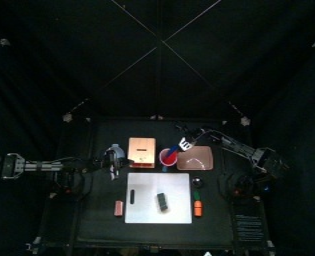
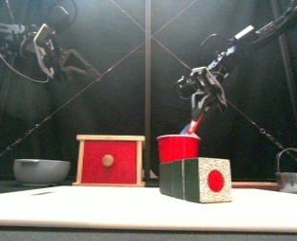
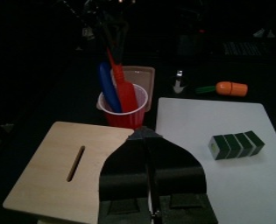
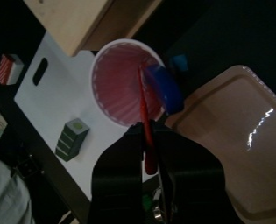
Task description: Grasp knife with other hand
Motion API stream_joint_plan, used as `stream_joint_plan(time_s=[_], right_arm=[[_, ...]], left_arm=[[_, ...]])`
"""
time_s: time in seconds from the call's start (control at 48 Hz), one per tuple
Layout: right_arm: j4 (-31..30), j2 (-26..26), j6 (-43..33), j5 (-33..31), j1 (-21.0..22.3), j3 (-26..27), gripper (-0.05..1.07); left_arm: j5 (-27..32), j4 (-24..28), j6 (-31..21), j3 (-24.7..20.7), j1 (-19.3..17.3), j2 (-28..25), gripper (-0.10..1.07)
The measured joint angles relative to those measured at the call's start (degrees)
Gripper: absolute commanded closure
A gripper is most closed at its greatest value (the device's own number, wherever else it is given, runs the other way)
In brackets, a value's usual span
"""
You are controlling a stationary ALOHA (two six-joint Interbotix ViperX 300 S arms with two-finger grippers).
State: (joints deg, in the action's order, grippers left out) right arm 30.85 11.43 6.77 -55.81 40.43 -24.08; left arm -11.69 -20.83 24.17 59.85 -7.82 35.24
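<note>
A red cup (image 2: 178, 148) stands behind the white cutting board and holds a red knife (image 2: 193, 122) and a blue utensil (image 3: 107, 77). My right gripper (image 2: 199, 102) hangs just above the cup and is shut on the red knife's handle. In the right wrist view the knife (image 4: 146, 118) runs from the jaws down into the cup (image 4: 119, 74). My left gripper (image 3: 140, 134) is shut and empty. It hovers beside the wooden box, left of the cup (image 1: 168, 156), and shows high at the left in the front view (image 2: 38, 49).
A wooden box (image 2: 110, 160) with a red front stands left of the cup. A green block (image 2: 197, 179) lies on the cutting board (image 1: 146, 185). A grey bowl (image 2: 41, 170) is at the far left and a metal pot (image 2: 293, 175) at the right. An orange carrot (image 3: 228, 87) lies beside the board.
</note>
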Motion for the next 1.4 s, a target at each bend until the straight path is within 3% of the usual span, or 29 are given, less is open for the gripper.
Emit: stream_joint_plan(time_s=[0.25, 0.417, 0.604, 0.792, 1.104, 1.271, 1.396], right_arm=[[0.0, 9.67, 0.88, 0.18, 0.0, -0.26, 0.63], [0.18, 17.49, 1.23, 4.92, -1.05, -4.66, 0.63], [-0.26, 25.22, 1.41, 16.79, -6.77, -12.39, 0.64], [-2.9, 30.85, 1.23, 34.54, -17.4, -21.36, 0.64], [-14.77, 27.51, 0.62, 53.79, -33.13, -27.95, 0.64], [-21.09, 23.91, 0.26, 61.52, -38.5, -29.0, 0.64], [-22.85, 20.39, 0.26, 66.36, -39.29, -29.09, 0.64]], left_arm=[[-0.09, 0.0, -0.09, 0.09, 0.0, 0.0, 0.91], [-0.09, 0.0, -0.09, 0.09, 0.18, 0.0, 0.91], [-0.18, 0.0, -0.09, 0.26, 0.35, 0.0, 0.91], [-0.26, 0.0, -0.09, 0.26, 0.44, 0.09, 0.91], [-1.14, 0.0, 0.0, 0.26, 1.58, 0.0, 0.76], [-1.85, 0.09, -0.09, 0.26, 4.31, -0.18, 0.56], [-3.34, 0.0, 0.0, 0.26, 6.68, -0.97, 0.36]])
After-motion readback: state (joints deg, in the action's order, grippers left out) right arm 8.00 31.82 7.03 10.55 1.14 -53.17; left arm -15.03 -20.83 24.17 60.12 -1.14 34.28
